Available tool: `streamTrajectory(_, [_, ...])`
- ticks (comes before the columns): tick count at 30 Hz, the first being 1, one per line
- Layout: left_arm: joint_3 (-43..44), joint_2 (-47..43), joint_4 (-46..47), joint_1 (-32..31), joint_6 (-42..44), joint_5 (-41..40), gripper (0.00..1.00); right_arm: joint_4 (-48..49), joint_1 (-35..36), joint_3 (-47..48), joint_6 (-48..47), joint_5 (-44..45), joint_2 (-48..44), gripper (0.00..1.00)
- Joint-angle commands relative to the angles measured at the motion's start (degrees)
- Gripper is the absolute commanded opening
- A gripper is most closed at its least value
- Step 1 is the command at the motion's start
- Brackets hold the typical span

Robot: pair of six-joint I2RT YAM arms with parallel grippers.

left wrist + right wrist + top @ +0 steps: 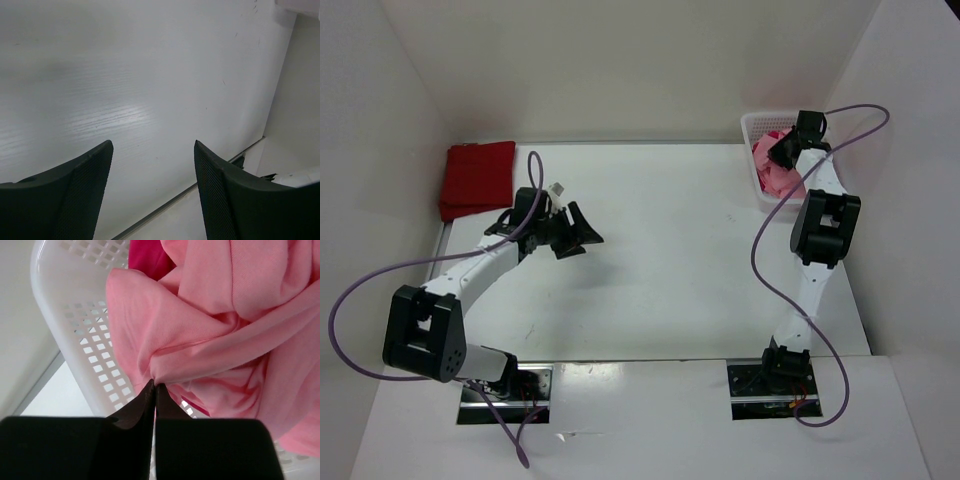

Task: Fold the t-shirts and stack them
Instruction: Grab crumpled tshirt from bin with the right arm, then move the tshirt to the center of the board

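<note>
Nearest, over the bare middle of the white table (670, 260), the left gripper (152, 145) hangs with its fingers spread wide and nothing between them, so it can give no help if the cloth comes out badly. Farther off, at the far right corner, the right gripper (154, 385) reaches into the white lattice basket (65, 300), its fingers pressed together on a small peak of the light pink t-shirt (210, 330). That bite looks thin, only a gathered tip of fabric, so I judge it could slip free once the shirt's weight comes onto it. The pink cloth lies bunched against the crimson-magenta t-shirt (145, 257) under it, so a lift could drag that one up too, or leave it hanging over the rim. The basket looks light, and a fold catching on the lattice wall could tip it or pull it along the table. A shirt held by one point will also come up as a hanging bundle, hard to lay flat for folding. At the far left corner the dark red t-shirt (478, 178) lies folded flat, well apart from the basket. By count: three t-shirts, one folded on the table and two in the basket; one basket; two arms, with one gripper holding cloth and one holding nothing.
</note>
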Motion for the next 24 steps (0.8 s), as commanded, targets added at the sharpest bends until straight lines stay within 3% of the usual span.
streamTrajectory(1, [4.1,-0.4,-0.6,-0.3,-0.1,-0.3,0.73,0.1,-0.1,2.3,-0.3,-0.2,-4.3,0.00])
streamTrajectory(5, [7.1,-0.4,-0.6,0.2,0.5,0.2,0.73,5.6,-0.1,-8.0,0.2,-3.2,-22.5,0.00])
streamTrajectory(11, [11.0,0.8,-0.6,2.0,0.0,1.3,0.73,6.2,3.0,-11.4,2.2,-11.8,-44.1,0.00])
streamTrajectory(16, [11.5,1.3,-1.9,8.2,-2.1,1.9,0.75,5.4,12.0,-5.9,3.8,-21.3,-50.9,0.00])
streamTrajectory(24, [10.9,-0.4,-3.0,18.0,-4.9,4.2,0.77,20.3,21.2,-0.7,19.2,-36.3,-52.5,0.00])
